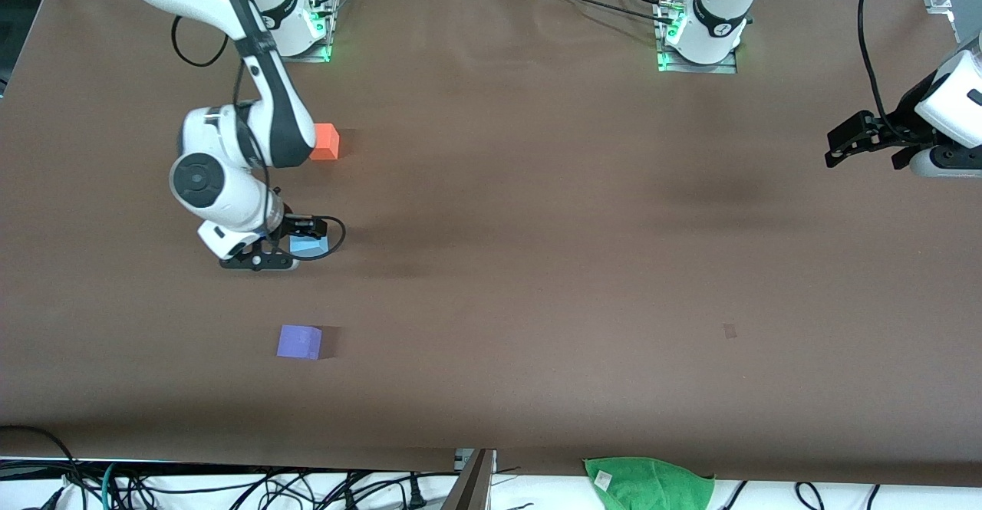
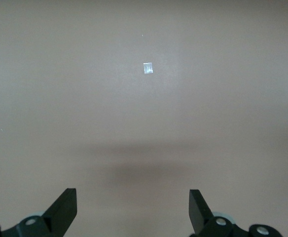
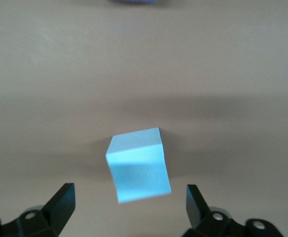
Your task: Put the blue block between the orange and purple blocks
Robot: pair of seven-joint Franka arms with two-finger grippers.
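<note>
Blue block [image 3: 139, 165] is sitting on the table [image 1: 537, 264] below the wide-open fingers [image 3: 62, 200] of the right gripper [image 1: 295, 249], which is touching nothing. It is lying between the orange block [image 1: 325, 142] and the purple block [image 1: 299, 341], so the placing step is looking nearly done (the claw is already lifted clear). Left gripper [image 1: 859, 142] is waiting, fingers spread, over the table's edge. No writing is showing anywhere.
</note>
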